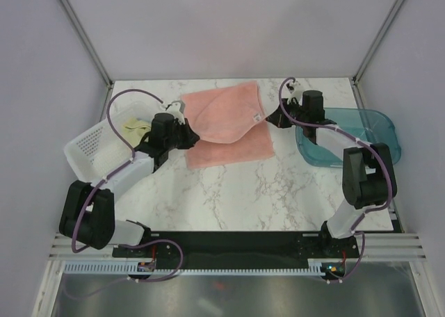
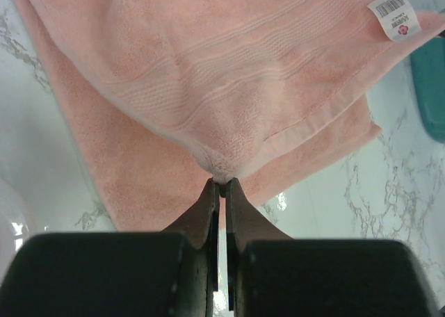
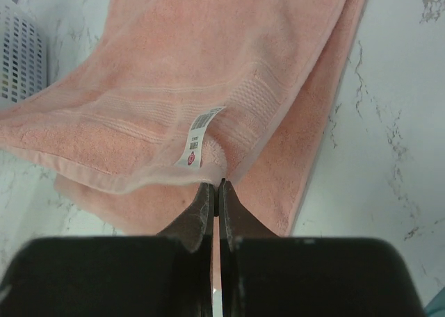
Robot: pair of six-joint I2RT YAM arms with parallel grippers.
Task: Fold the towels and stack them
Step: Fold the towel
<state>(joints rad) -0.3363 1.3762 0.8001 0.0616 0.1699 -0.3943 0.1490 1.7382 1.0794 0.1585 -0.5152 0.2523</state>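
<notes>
Towel (image 1: 226,119), the pink one, sits at the back middle of the table (image 1: 264,192). Its top layer is lifted off the bottom layer and slung between my two grippers.

At the far left, the basket (image 1: 87,150) stands just beside the left arm with a yellow towel (image 1: 133,127) inside. If I swing that arm wide, the elbow could knock the basket.

The left gripper (image 2: 222,183) has its jaws pressed together on a small nub of the towel's corner. So little cloth is in the pinch that a sharp tug could pull it free and drop that side in a heap.

In the middle, the lifted layer sags and its edge runs at a slant to the layer below. Laid down like this, I judge the fold would come out crooked, and dragging it could slide the bottom layer along too.

The right gripper (image 3: 215,185) has its jaws closed on the hem just beside the tag (image 3: 198,140), again a thin bite. Uneven pull between the arms could strip one corner out.

Farthest right, the tray (image 1: 379,122) lies close by the right arm, and a low sweep could catch its rim.
</notes>
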